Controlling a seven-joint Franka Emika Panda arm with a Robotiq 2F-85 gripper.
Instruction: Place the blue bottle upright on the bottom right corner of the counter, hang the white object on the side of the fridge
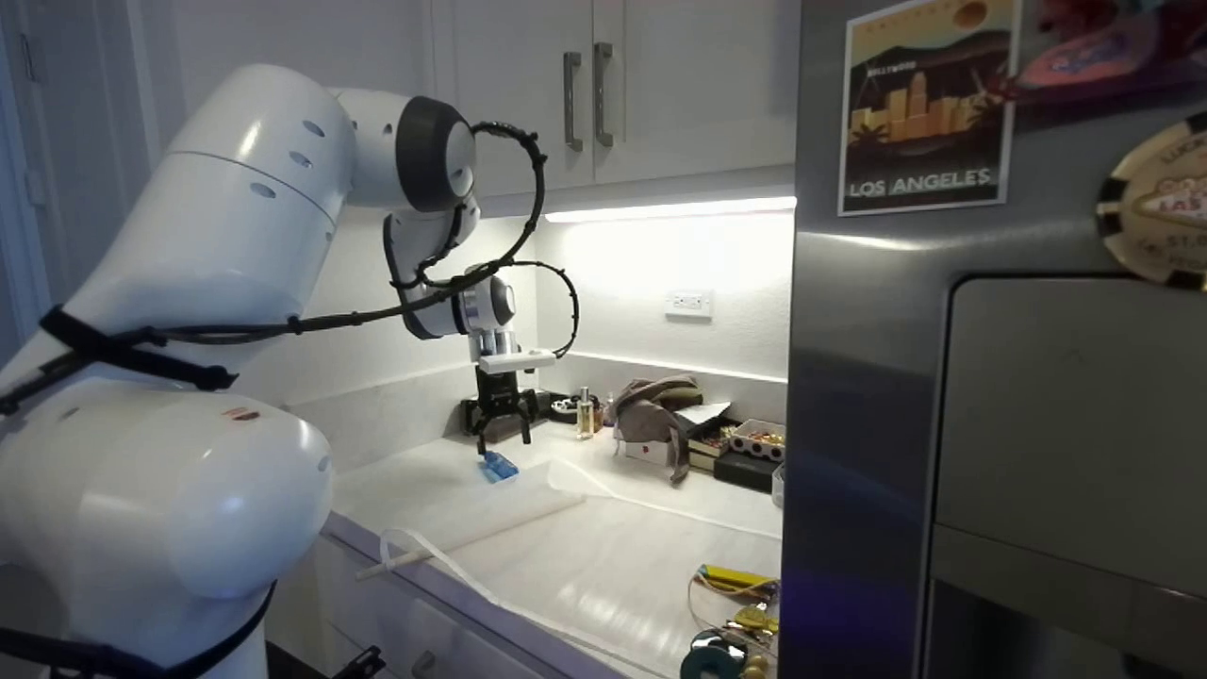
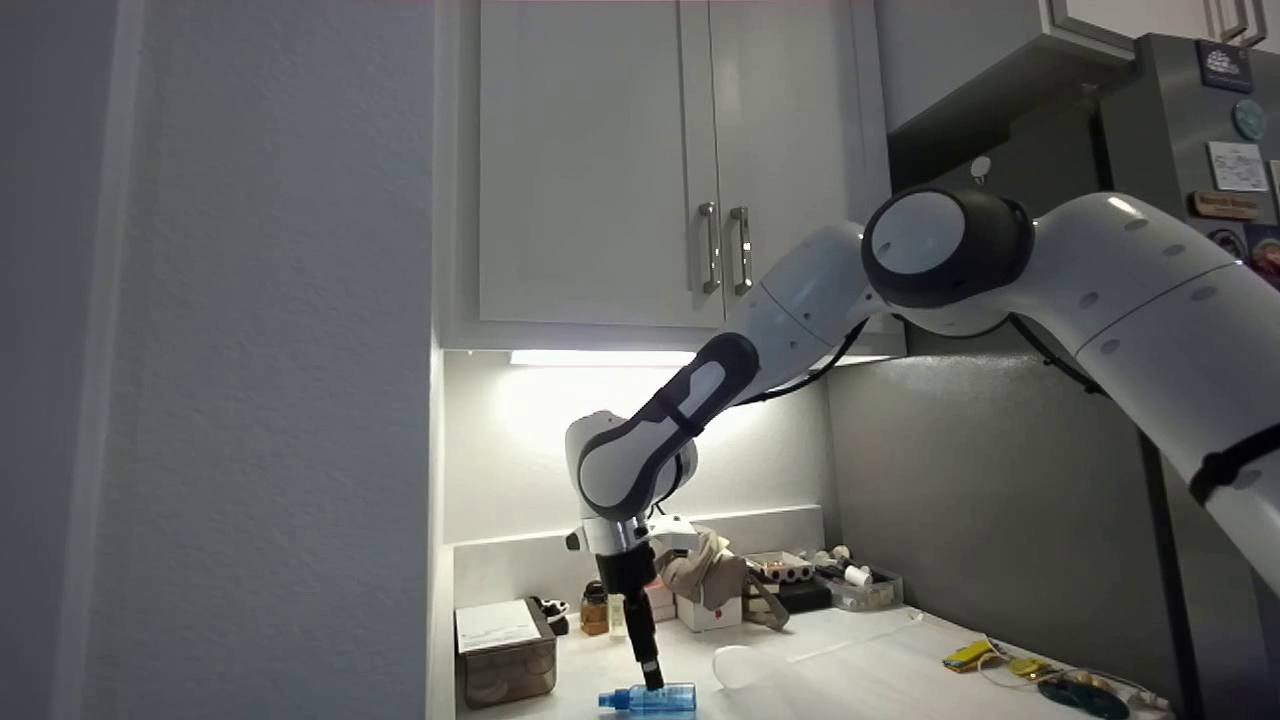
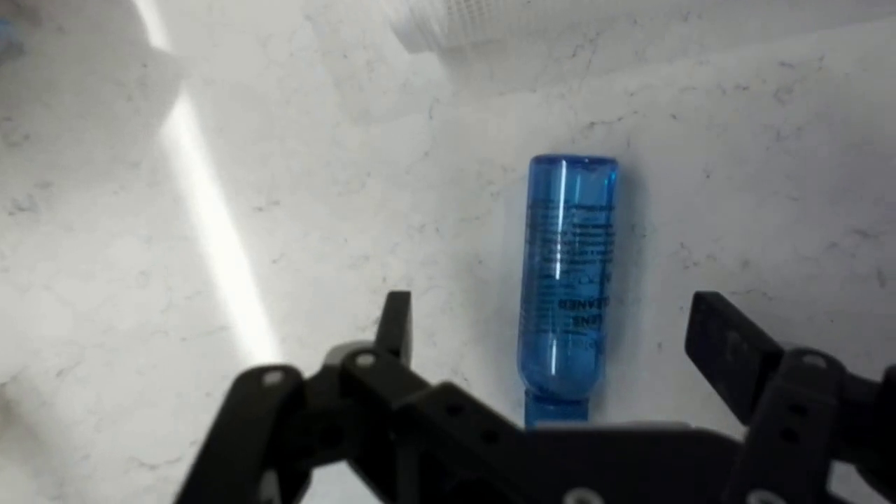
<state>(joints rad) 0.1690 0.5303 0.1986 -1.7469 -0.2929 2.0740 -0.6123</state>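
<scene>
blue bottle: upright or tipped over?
Tipped over: in an exterior view the bottle lies on its side, stretched out horizontally along the counter.

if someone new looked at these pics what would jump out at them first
Most likely the big white robot arm, which looms large in both exterior views, filling much of the left side in one of these exterior pictures. Next comes the bright blue bottle, lying on its side on the pale counter and framed by the open gripper in the wrist view. The Los Angeles picture on the steel fridge also stands out.
</scene>
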